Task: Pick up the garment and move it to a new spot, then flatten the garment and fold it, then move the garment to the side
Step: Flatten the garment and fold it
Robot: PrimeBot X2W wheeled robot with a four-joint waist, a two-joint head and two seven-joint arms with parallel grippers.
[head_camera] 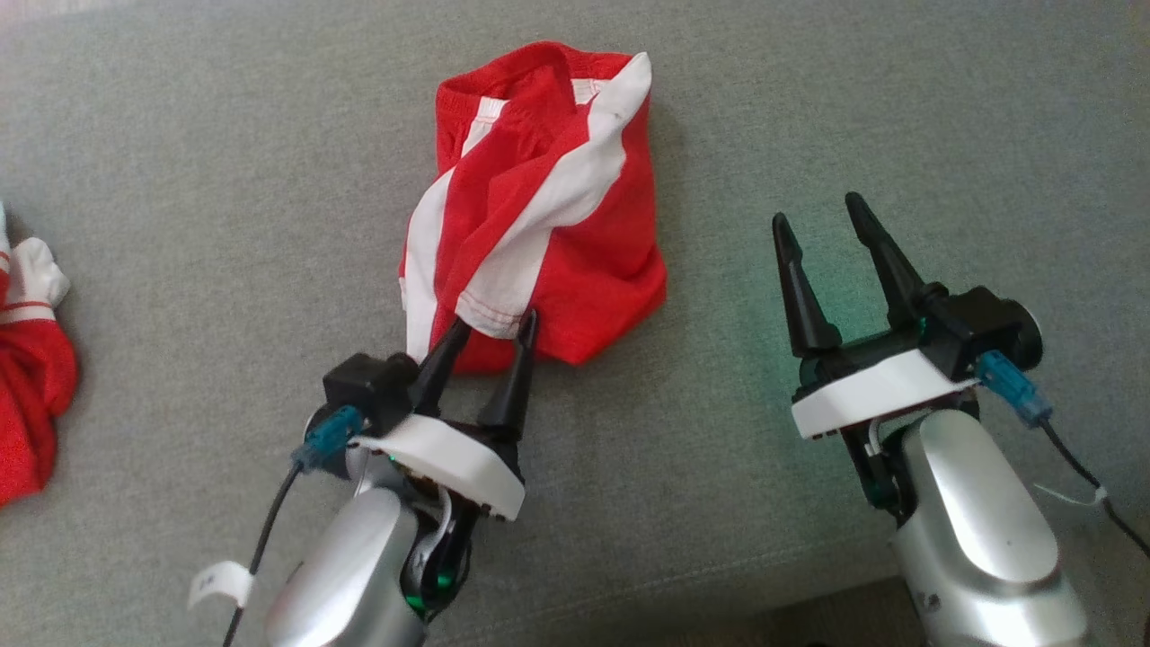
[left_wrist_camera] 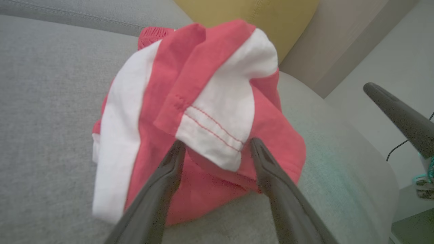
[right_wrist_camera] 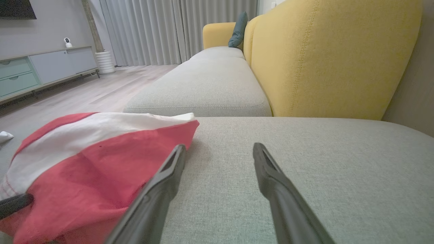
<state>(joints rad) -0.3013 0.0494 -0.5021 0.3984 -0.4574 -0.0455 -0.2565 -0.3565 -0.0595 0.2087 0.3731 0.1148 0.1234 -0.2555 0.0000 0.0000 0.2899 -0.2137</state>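
Observation:
A red garment (head_camera: 557, 225) with white stripes lies bunched on the grey sofa seat (head_camera: 225, 225). My left gripper (head_camera: 496, 325) stands open at the garment's near edge, its fingertips on either side of a white hemmed flap (left_wrist_camera: 213, 142). In the left wrist view that garment (left_wrist_camera: 203, 112) rises in a heap just beyond the left gripper (left_wrist_camera: 217, 145). Off to the right, my right gripper (head_camera: 818, 216) is open above bare cushion, apart from the cloth. The right wrist view has the garment (right_wrist_camera: 84, 162) to the left of the right gripper (right_wrist_camera: 218, 150).
Another red and white cloth (head_camera: 27, 386) lies at the left edge of the seat. A yellow sofa backrest (right_wrist_camera: 332, 57) rises behind the cushion. Wooden floor (right_wrist_camera: 91, 91) and a low cabinet (right_wrist_camera: 44, 67) lie beyond. The seat's front edge (head_camera: 809, 620) runs near my arms.

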